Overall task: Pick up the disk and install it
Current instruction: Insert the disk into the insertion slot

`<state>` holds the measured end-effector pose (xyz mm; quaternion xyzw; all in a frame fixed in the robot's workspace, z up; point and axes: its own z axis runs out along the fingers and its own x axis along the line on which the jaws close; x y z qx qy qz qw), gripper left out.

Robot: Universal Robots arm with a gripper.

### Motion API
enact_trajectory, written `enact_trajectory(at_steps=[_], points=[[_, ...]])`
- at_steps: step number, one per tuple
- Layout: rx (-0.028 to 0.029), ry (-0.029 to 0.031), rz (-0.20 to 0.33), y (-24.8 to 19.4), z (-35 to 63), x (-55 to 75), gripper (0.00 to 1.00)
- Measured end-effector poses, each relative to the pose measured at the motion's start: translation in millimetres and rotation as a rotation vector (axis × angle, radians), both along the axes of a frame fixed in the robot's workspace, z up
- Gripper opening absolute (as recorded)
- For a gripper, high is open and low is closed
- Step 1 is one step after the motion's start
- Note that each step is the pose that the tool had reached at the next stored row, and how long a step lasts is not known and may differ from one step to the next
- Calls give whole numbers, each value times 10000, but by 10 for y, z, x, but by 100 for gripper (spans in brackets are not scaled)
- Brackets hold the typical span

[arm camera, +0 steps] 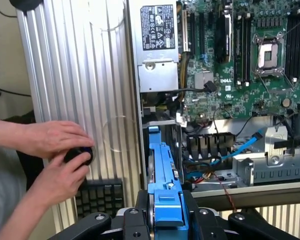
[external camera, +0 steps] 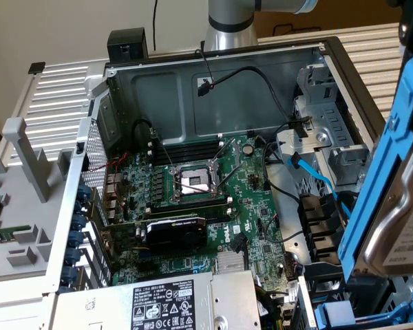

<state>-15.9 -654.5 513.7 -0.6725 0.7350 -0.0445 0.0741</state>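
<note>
As things stand now, step in hand: we judge the pick-up done. The disk is gripped and carried at the open case, not yet seated.
Disk: flat silver-metal hard drive in a bright blue plastic carrier (arm camera: 162, 165), held on edge, its far end toward the case's drive side. We cannot tell whether it touches the rim.
Gripper: black two-fingered gripper (arm camera: 166, 212), clamped on the carrier with a finger on each flank.
Case: open grey-metal computer case (external camera: 213, 89) holding a green motherboard (external camera: 255, 206) and a grey power supply box with warning labels (external camera: 172, 306).
Bay: black plastic drive slots (arm camera: 210, 145) beside a silver metal cage (external camera: 323, 137).
Next move, our judgement: it calls for squaring the carrier with a free slot and keeping clear of the thin blue data cable (external camera: 310, 180).
Wrist view adds: the grip itself, and a person's hands (arm camera: 57, 140) on a small black round object (arm camera: 80, 156) against a ribbed silver panel (arm camera: 80, 75), well apart from the disk.
Exterior view adds: the case's whole interior with its bare processor socket (external camera: 193, 182), and the disk (external camera: 368, 199) at the exterior view's right, in front of the cage.
</note>
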Motion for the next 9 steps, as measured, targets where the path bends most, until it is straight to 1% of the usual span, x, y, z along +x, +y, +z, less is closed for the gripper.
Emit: enact_trajectory(at_steps=[9], points=[[-2,0,-16,-1,-163,0,37]])
